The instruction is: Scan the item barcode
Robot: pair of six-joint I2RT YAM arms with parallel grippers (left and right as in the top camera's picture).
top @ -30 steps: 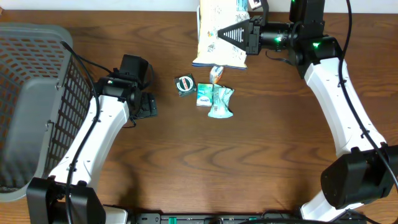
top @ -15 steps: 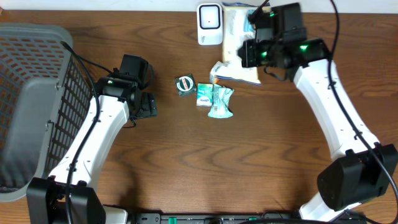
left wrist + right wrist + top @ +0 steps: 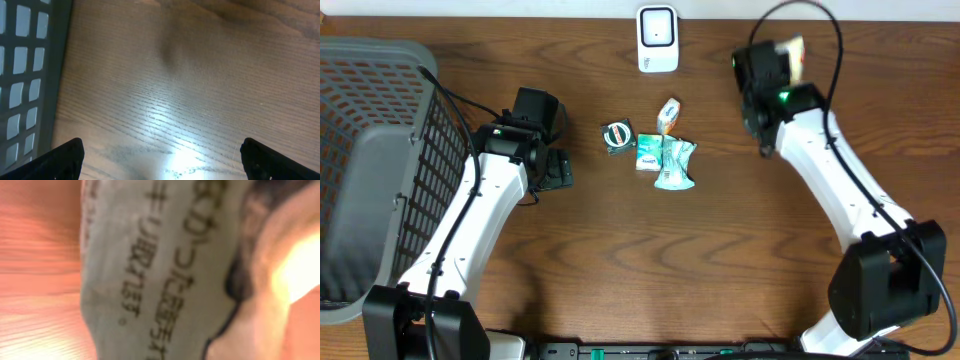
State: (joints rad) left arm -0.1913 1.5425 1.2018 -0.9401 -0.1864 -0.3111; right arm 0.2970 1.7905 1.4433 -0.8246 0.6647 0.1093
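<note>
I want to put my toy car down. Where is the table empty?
Biggest bare wood lies between the left arm and right arm, below the packets. A smaller patch sits between the basket and scanner. It's crowded under the scanner, where the tin and packets huddle. A bag hangs beside the scanner.

Near half of the counter (image 3: 680,270): open to me. Obstacles I see: basket (image 3: 380,60) at left; small packets (image 3: 665,160) at centre; scanner (image 3: 658,38) far centre; held bag (image 3: 790,47) far right.

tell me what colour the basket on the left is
The basket is grey, clearest in the overhead view.
</note>
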